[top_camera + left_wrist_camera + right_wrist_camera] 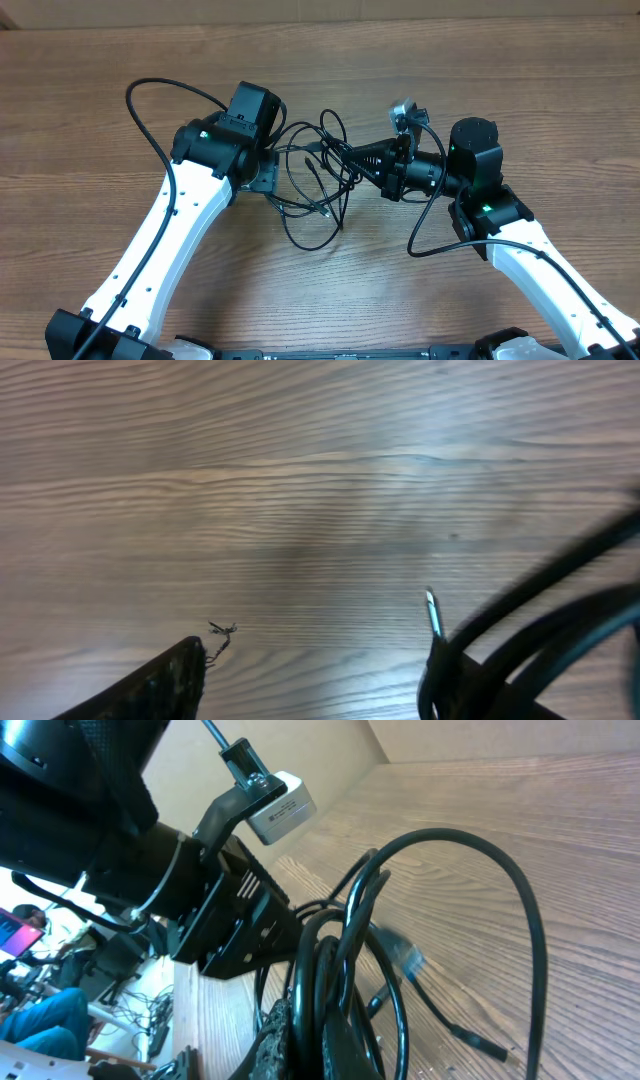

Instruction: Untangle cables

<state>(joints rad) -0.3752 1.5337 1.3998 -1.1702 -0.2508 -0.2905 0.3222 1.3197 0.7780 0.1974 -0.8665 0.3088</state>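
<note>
The cables are thin black cords looped in a tangle at the table's middle, between my two arms. My right gripper reaches in from the right, shut on a bunch of strands. The right wrist view shows those cables pinched between its fingers, with loose plug ends hanging above the wood. My left gripper stands at the tangle's left edge, pointing down. In the left wrist view, the left gripper has its jaws apart over bare wood. Blurred cables and a metal plug tip cross its right finger.
The wooden table fills the view, its back edge at the top. Thick black arm wires arc out beside the left arm and the right arm. The left arm's wrist camera sits close ahead of the right gripper.
</note>
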